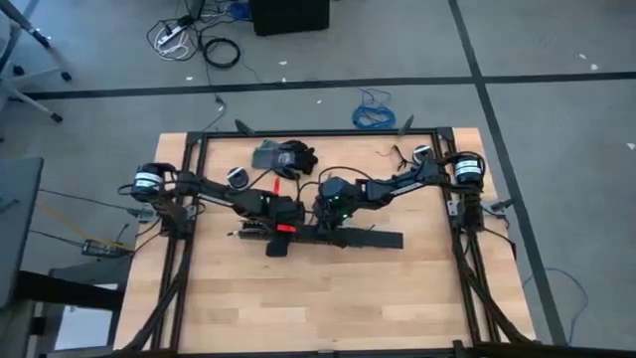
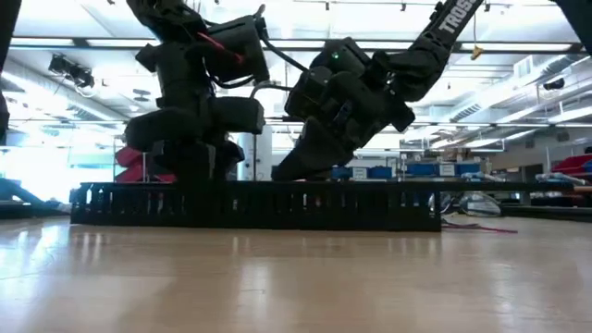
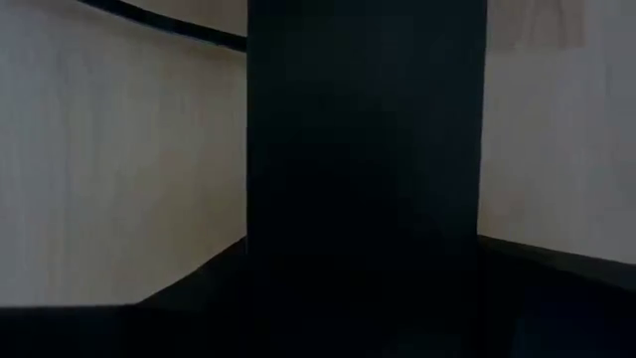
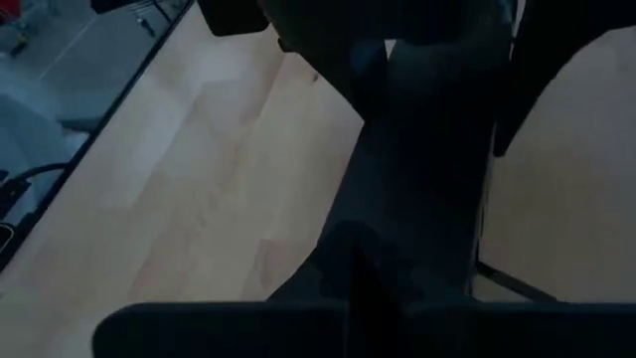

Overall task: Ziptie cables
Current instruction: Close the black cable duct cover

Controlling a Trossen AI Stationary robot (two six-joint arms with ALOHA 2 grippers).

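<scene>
Both claws, left claw (image 1: 281,227) and right claw (image 1: 323,221), met over the slotted black strip (image 1: 343,239) mid-tabletop (image 1: 328,298); jaw states and the cables, likely limp and light, could not be made out

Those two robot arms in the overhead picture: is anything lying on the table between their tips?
Only the long black slotted strip; left gripper and right gripper both press down onto it, in the high view.

Only a bit of the cables (image 2: 481,226) shows, in the low view: a couple of very thin, floppy strands, one purplish-red, lying flat on the surface (image 2: 296,277). They trail out past one end of the long black slotted strip (image 2: 259,205). Can't pick them out from above, and the rest is hidden.
</scene>
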